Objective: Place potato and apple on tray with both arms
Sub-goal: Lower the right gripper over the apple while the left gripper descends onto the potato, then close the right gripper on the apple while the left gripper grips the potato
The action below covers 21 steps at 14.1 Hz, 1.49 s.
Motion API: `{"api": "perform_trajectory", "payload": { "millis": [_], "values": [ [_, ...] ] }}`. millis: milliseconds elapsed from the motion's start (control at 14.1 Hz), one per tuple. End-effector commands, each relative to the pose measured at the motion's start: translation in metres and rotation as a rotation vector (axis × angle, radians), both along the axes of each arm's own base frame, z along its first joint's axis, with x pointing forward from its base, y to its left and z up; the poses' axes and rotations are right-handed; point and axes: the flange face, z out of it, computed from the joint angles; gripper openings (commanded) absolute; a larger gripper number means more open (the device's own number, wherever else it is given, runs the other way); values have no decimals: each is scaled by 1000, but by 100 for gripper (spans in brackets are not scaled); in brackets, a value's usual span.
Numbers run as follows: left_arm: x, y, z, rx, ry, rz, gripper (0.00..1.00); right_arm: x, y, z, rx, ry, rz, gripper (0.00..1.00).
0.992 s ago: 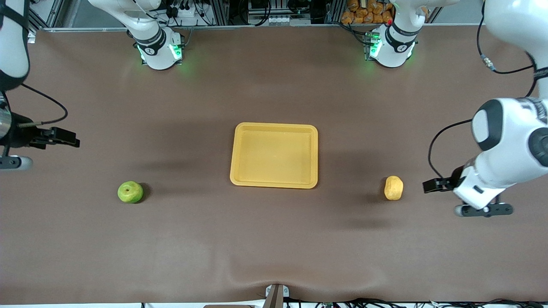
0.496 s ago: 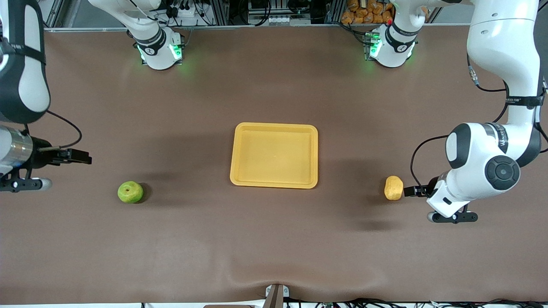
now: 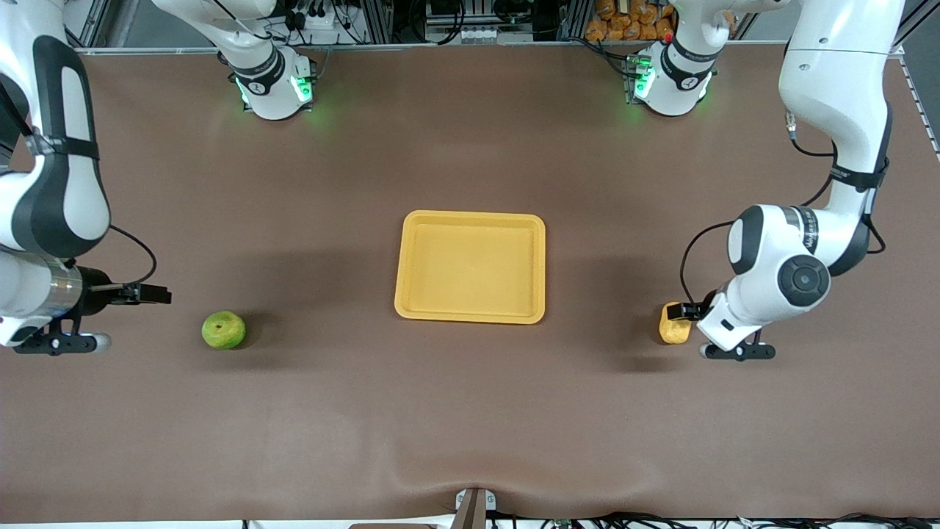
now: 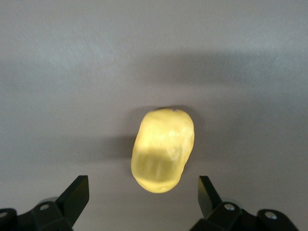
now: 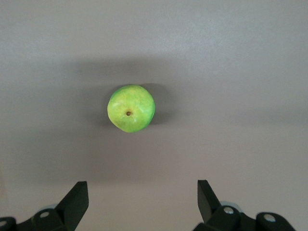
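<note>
Looking down on the brown table [image 3: 470, 411], we see the yellow-orange tray [image 3: 471, 317] at its middle with nothing in it. The potato [image 3: 671, 329] lies toward the left arm's end of the table, slightly nearer the front camera than the tray. Our left hand [image 3: 685, 311] hangs over the potato's edge with its 2 fingers [image 4: 76, 195] spread wide; the left wrist view shows the potato between them, though we cannot tell whether either finger touches it. The green apple [image 3: 223, 330] sits toward the right arm's end, stem dimple up. Our right hand [image 3: 156, 296] hovers beside the apple, clearly apart from it, its 2 fingers [image 5: 77, 197] also spread, gripping nothing.
</note>
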Motion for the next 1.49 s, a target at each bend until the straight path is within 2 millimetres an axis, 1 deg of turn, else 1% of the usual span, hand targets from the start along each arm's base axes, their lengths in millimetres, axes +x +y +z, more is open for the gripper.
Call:
{"api": "perform_trajectory", "payload": {
  "millis": [0,142,283,354,496,567,709,850,921,1063,1134,1205,1276,1417],
  "values": [
    [-23,-18,-2,1,-26,18,100,11,-1,-28,20,3,-5,100],
    [-24,-18,-12,3,-25,16,100,16,1,-53,20,6,-2,100],
    [-25,-16,-20,61,-24,-48,100,20,1,-77,22,14,-4,100],
    [-24,-15,-23,75,-26,-58,100,22,0,-84,20,0,-4,100],
    [-18,-21,-29,64,-65,-37,100,25,4,-97,20,-4,2,100],
    [-17,-26,-35,58,-84,-11,100,26,5,-104,23,-9,-1,100],
    [-13,-27,-46,46,-118,6,100,29,9,-118,46,-22,-17,100],
    [-11,-28,-49,39,-137,5,100,32,13,-135,52,-35,-20,100],
    [-11,-28,-49,39,-137,5,86,32,13,-142,54,-37,-24,100],
    [-10,-28,-48,39,-140,3,39,32,13,-153,54,-29,-30,100],
    [-7,-26,-45,38,-147,-2,22,31,14,-158,54,-21,-38,100],
    [-6,-26,-43,37,-152,-4,14,30,15,-161,57,-15,-54,100],
    [-5,-28,-42,37,-155,-5,13,30,18,-162,60,-13,-78,100],
    [2,-26,-33,34,-175,8,12,31,29,-164,61,-13,-78,100]
  ]
}}
